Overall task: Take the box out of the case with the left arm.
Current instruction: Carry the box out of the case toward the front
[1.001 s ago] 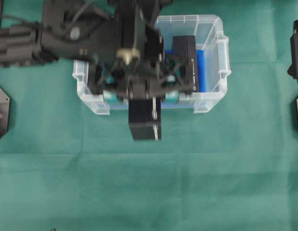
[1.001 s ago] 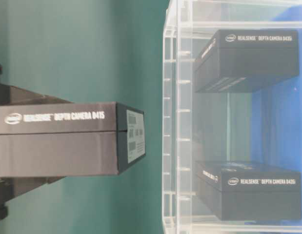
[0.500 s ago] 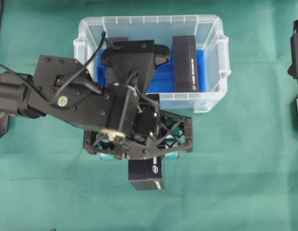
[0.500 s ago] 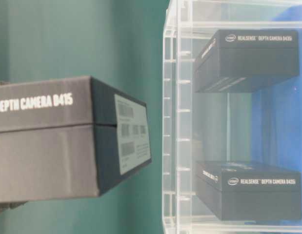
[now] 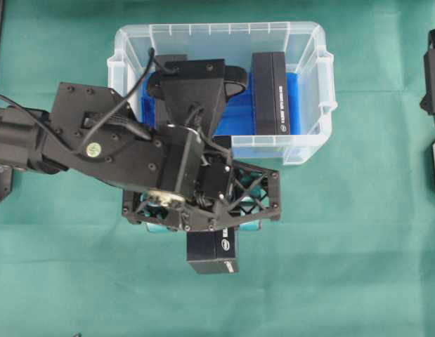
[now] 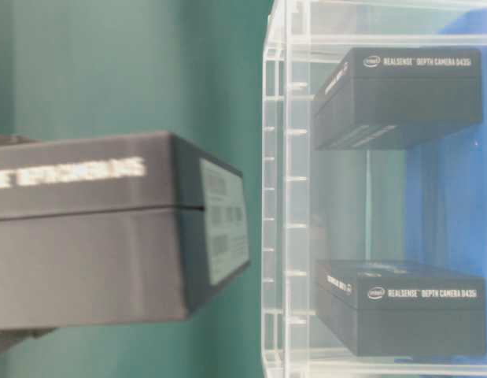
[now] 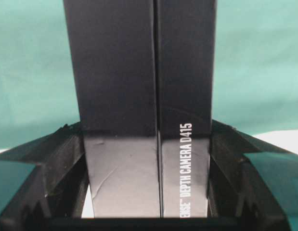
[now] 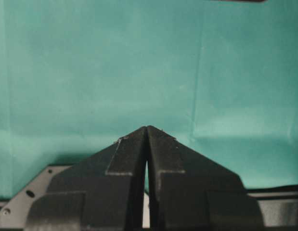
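My left gripper (image 5: pixel 205 226) is shut on a black box (image 5: pixel 212 253) lettered "DEPTH CAMERA D415", holding it outside the case (image 5: pixel 217 29), over the green cloth in front of the near wall. In the left wrist view the box (image 7: pixel 139 72) fills the space between the two black fingers (image 7: pixel 57 159), which press on both its sides. The table-level view shows this box (image 6: pixel 94 236) large and blurred beside the clear case wall (image 6: pixel 278 197). My right gripper (image 8: pixel 147 129) is shut on nothing over bare cloth.
Two more black boxes (image 6: pixel 400 94) (image 6: pixel 408 307) lie in the case on its blue floor; one (image 5: pixel 270 91) shows from overhead, the other mostly hidden under my left arm. The right arm (image 5: pixel 433 70) stays at the right edge. Green cloth covers the table.
My left gripper has carried the box out over the case's near wall and toward the table's front. In the last half second it moved only slightly. The right arm has not moved.
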